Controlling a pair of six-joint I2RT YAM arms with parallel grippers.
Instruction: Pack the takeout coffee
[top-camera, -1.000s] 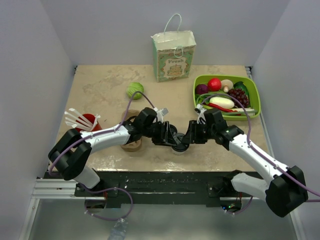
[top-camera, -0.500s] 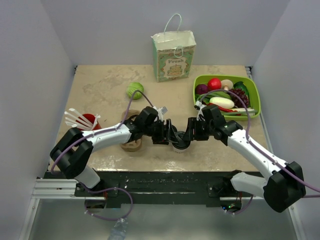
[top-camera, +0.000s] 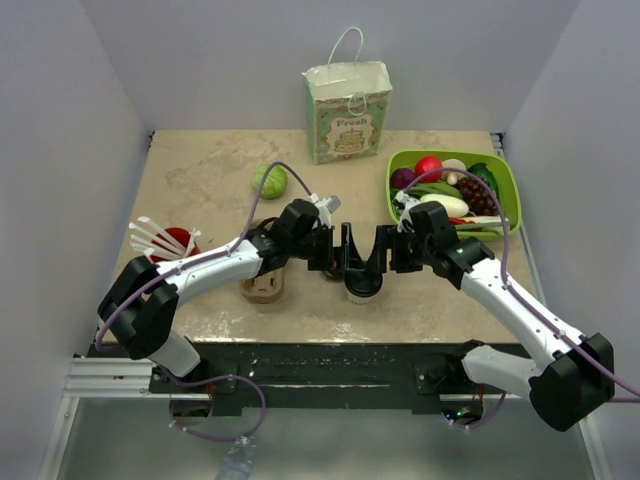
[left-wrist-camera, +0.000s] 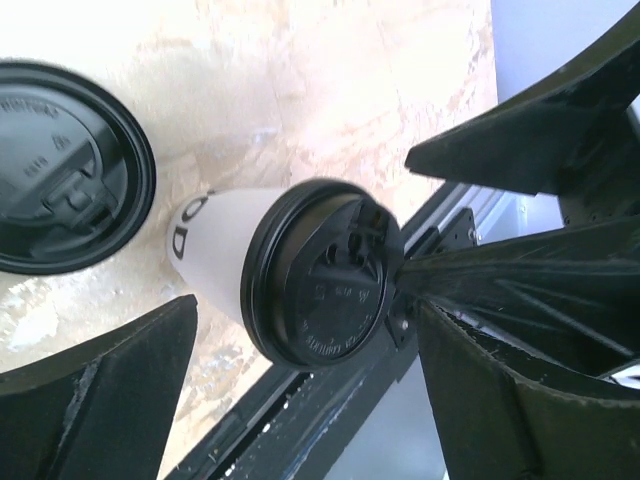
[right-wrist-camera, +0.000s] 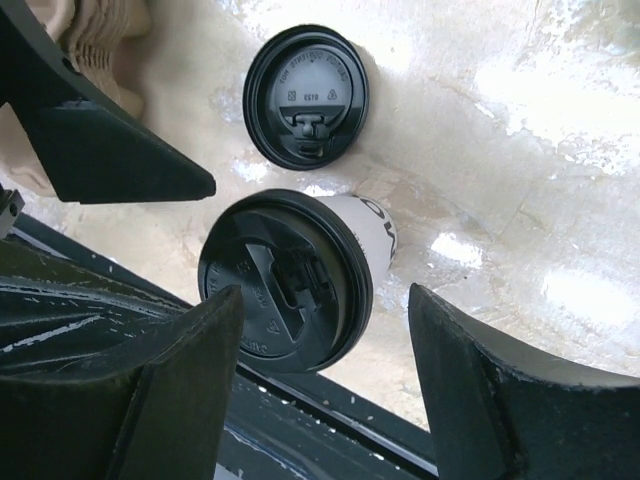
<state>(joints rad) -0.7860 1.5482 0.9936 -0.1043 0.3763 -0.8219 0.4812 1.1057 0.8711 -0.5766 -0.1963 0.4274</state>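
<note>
I see the takeout coffee (top-camera: 362, 287) lidded, my left gripper (top-camera: 338, 252) and right gripper (top-camera: 380, 252) both wide and empty, paper bag (top-camera: 347, 112) not yet loaded.

In the top view the loose lid (right-wrist-camera: 307, 95) can only partly be seen: black fingers (top-camera: 346, 255) stand over its spot near the worktop's front edge. The left wrist view cuts it off at the picture's left edge. The takeout coffee (left-wrist-camera: 215, 250) shows only part of its lettering, with the rest under its own lid. The brown cup carrier (top-camera: 262, 289) lies half under the left arm (top-camera: 215, 268). The embossed lid print is too small to read.
</note>
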